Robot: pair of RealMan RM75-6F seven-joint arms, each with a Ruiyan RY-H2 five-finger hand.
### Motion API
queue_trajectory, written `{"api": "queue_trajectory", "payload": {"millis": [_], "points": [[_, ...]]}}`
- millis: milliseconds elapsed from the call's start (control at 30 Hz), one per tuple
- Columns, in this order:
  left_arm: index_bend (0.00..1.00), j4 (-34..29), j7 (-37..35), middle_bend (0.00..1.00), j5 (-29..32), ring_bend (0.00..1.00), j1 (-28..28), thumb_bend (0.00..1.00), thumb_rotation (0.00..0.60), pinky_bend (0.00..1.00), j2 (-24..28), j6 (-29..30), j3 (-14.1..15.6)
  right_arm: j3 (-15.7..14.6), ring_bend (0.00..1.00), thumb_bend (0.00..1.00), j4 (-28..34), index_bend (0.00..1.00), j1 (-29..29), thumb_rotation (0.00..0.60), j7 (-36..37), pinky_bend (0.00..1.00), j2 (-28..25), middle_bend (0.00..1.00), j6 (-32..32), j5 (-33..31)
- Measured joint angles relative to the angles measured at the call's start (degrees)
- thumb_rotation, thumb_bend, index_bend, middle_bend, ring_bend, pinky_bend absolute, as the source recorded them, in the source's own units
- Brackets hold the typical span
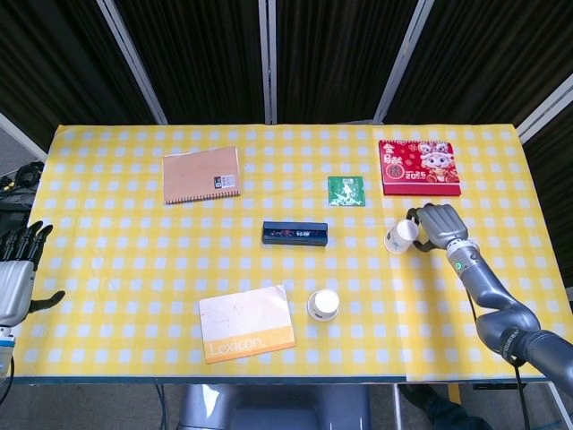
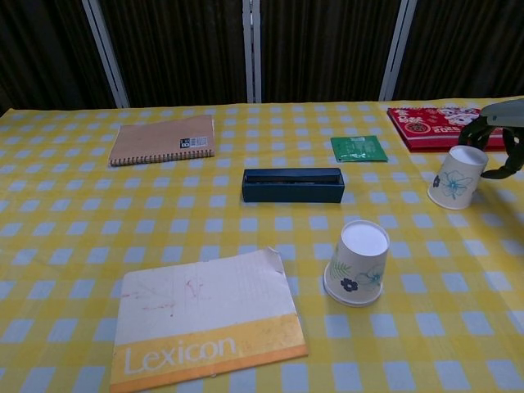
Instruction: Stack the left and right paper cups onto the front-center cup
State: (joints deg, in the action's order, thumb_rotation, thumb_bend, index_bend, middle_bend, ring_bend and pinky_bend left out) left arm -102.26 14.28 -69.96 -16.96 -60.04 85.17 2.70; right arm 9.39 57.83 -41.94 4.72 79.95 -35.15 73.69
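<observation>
Nothing was stacked yet: the right hand [image 1: 436, 226] curled around the right cup [image 1: 401, 236], grip uncertain, center cup [image 1: 323, 305] bare.

Bare cloth around front-center cup [image 1: 323, 305], Lexicon booklet [image 1: 246, 323] just left

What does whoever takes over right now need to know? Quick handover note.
Right hand: fingers curled around the right cup, which is on the table; firm grip unclear.
Left hand: open at the table's left edge, holding nothing.
Center cup: upside down, front center, bare. No left cup in either view.
Done: nothing stacked.
Left: lift the right cup, set it over the center cup, then find the left one.
</observation>
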Motion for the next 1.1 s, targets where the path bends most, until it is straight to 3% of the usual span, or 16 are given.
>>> {"api": "queue_trajectory", "payload": {"millis": [267,467,667,833,1100], "points": [[0.00,0.1,-0.3,0.00,-0.4,0.00,0.6,0.00,0.600,0.00,0.2,-1.3,-0.9,0.0,0.33,0.30,0.3,0.44,0.3,0.600,3.3,0.50,-0.1,0.44,-2.4,1.4],[0.00,-0.1,-0.7,0.00,-1.2,0.00,0.9,0.00,0.600,0.00,0.4,-2.3,-1.3,0.6,0.33,0.31,4.7,0.44,0.7,0.600,4.5,0.50,-3.2,0.44,-4.1,1.8],[0.00,-0.4,-1.5,0.00,-2.3,0.00,1.3,0.00,0.600,0.00,0.8,-3.1,-1.6,1.3,0.33,0.32,15.6,0.44,1.6,0.600,4.8,0.50,-9.9,0.44,-6.6,2.6],[0.00,-0.7,-2.3,0.00,-3.7,0.00,1.6,0.00,0.600,0.00,1.2,-3.5,-1.8,1.4,0.33,0.32,28.5,0.42,2.6,0.600,3.1,0.50,-17.0,0.44,-8.7,4.0],[0.00,-1.3,-4.5,0.00,-6.6,0.00,2.7,0.00,0.600,0.00,2.3,-3.1,-1.8,-0.3,0.33,0.32,45.1,0.42,4.6,0.600,-6.0,0.50,-24.2,0.44,-13.0,8.3]]}}
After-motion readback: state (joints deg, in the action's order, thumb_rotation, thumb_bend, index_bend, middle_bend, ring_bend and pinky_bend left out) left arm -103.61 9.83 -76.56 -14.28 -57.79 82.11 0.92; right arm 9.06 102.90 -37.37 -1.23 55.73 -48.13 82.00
